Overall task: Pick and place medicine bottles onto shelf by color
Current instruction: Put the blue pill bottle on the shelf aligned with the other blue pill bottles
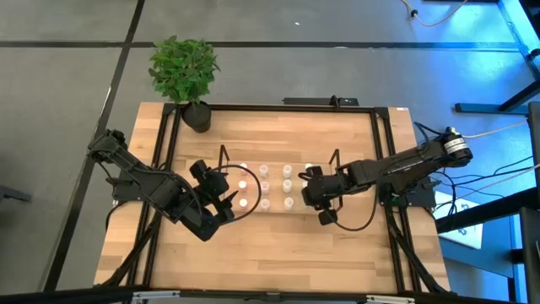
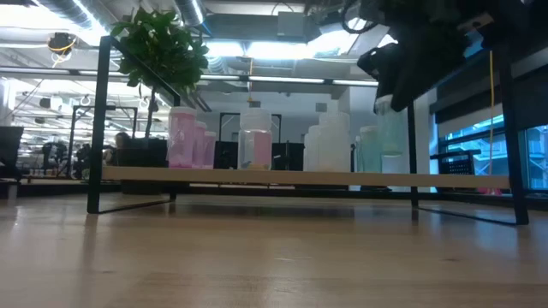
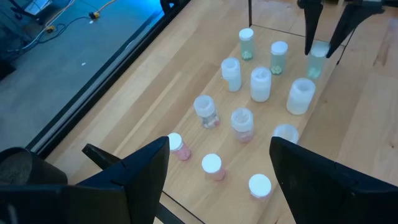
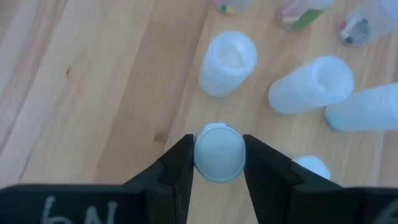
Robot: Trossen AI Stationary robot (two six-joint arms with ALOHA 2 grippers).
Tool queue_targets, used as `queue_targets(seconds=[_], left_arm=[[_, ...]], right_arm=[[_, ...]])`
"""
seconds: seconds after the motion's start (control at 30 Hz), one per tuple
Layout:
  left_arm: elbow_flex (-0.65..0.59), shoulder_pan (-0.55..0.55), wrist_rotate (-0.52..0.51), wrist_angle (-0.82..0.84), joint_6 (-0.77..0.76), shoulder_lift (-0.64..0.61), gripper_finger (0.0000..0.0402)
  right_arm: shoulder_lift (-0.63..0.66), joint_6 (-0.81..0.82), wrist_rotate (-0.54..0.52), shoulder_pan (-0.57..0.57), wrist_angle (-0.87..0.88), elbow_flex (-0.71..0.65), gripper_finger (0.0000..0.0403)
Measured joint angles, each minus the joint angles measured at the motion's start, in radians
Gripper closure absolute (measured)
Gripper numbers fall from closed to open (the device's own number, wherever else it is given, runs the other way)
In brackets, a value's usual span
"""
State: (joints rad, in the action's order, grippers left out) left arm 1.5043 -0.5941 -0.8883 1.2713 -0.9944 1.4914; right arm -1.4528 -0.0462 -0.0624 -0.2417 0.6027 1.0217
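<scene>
Green bottle [image 4: 218,152] is sitting clamped in my right gripper [image 4: 217,163] at the shelf's [image 1: 363,127] right end; I'm lowering straight, still holding it. Left gripper [image 3: 217,171] is waiting, spread.

potted green plant [image 1: 185,74] at table corner, wooden table [image 1: 278,253]

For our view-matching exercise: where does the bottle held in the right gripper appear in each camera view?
High: hidden under the right gripper, at the shelf's right end.
Low: pale green bottle, upper right.
Left wrist: top right.
Right wrist: bottom centre.
Shared landmark: the shelf.
</scene>
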Motion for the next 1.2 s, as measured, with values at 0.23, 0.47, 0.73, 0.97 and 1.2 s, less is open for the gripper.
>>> queue_targets(seconds=[0.23, 0.47, 0.73, 0.97, 1.2], left_arm=[[0.000, 0.000, 0.000, 0.000, -0.002, 0.000, 0.0130], [0.000, 0.000, 0.000, 0.000, -0.001, 0.000, 0.0130], [0.000, 0.000, 0.000, 0.000, -0.001, 0.000, 0.0130], [0.000, 0.000, 0.000, 0.000, -0.001, 0.000, 0.0130], [0.000, 0.000, 0.002, 0.000, -0.001, 0.000, 0.0130]], right_arm=[[-0.001, -0.013, 0.000, 0.003, -0.074, -0.033, 0.0278], [-0.010, -0.039, 0.000, 0.003, -0.067, -0.032, 0.0278], [-0.050, -0.064, 0.003, -0.002, -0.056, -0.031, 0.0278], [-0.056, -0.067, 0.000, -0.002, -0.063, -0.030, 0.0278], [-0.056, -0.062, 0.004, -0.002, -0.059, -0.030, 0.0258]])
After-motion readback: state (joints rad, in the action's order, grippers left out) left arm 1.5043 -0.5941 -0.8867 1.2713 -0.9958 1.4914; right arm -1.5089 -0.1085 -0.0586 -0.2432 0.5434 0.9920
